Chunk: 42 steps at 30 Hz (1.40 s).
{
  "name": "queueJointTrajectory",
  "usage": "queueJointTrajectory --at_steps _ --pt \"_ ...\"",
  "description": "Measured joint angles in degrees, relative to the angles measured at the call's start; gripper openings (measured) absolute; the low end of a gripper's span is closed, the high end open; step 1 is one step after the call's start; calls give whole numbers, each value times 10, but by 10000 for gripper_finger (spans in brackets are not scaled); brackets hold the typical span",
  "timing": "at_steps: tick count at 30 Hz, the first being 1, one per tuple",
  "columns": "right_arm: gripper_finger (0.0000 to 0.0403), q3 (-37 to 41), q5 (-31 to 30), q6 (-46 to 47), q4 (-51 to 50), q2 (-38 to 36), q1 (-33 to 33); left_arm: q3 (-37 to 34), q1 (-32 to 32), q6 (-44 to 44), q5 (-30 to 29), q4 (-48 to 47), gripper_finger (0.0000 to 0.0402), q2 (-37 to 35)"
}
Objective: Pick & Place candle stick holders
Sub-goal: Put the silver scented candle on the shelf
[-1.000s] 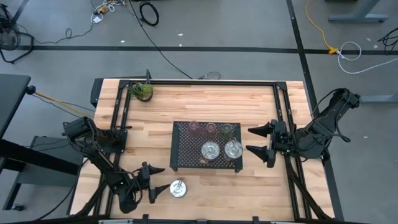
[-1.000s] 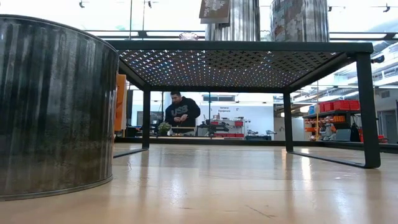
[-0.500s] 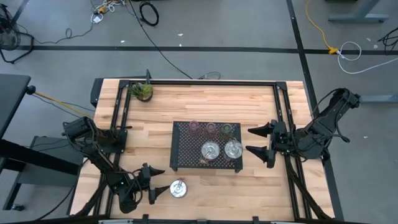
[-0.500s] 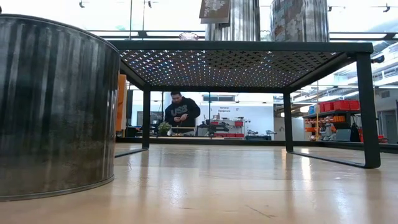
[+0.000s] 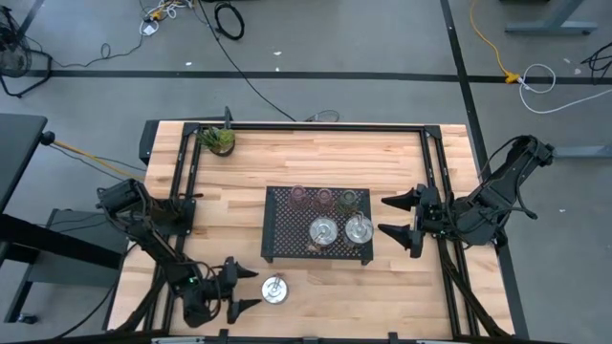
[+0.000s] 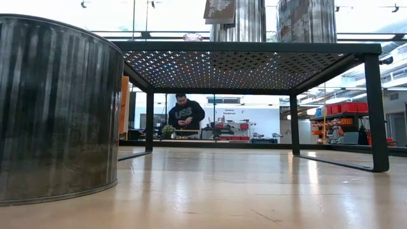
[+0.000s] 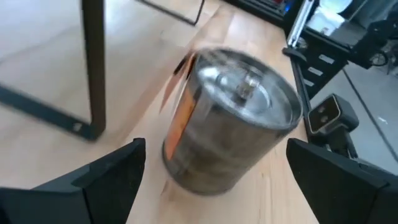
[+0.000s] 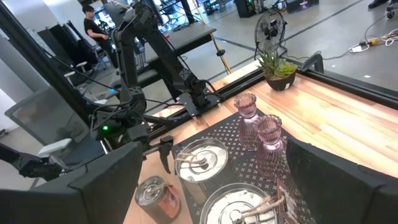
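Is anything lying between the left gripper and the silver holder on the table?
No. In the high view only bare wood separates the left gripper, jaws open, from the silver holder. The left wrist view shows the same, with the holder straight ahead.

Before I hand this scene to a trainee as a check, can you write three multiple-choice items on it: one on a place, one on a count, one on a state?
1. Where is the round shiny silver dish that is off the black perforated rectangular tray?
A. on the wooden table in front of the left claw
B. beside the small green potted plant
C. under the right claw

2. How many silver dishes sit on the tray?
A. one
B. two
C. three

3. How does the left claw stand?
A. shut on the dish
B. open, holding nothing
C. out of view

Answers: 1 A, the high view shows it on bare wood by that claw. 2 B, two dishes lie there. 3 B, its fingers are spread apart from the dish.
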<state>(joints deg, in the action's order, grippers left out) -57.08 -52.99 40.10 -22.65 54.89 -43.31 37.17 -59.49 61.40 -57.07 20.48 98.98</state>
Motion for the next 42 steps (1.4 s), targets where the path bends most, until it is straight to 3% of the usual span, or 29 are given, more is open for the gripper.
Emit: queueJointTrajectory --at_steps 4,11,18,33,42 --pt "393 0 0 10 -4 0 0 0 16 -54 29 22 390 0" --pt "393 0 0 13 -6 0 0 0 47 -67 100 41 390 19" --pt "393 0 0 13 -8 0 0 6 66 -153 100 160 390 69" --pt "393 0 0 14 -15 0 0 144 114 -247 107 164 390 195" --pt "393 0 1 14 -16 0 0 202 142 -307 100 162 390 231"
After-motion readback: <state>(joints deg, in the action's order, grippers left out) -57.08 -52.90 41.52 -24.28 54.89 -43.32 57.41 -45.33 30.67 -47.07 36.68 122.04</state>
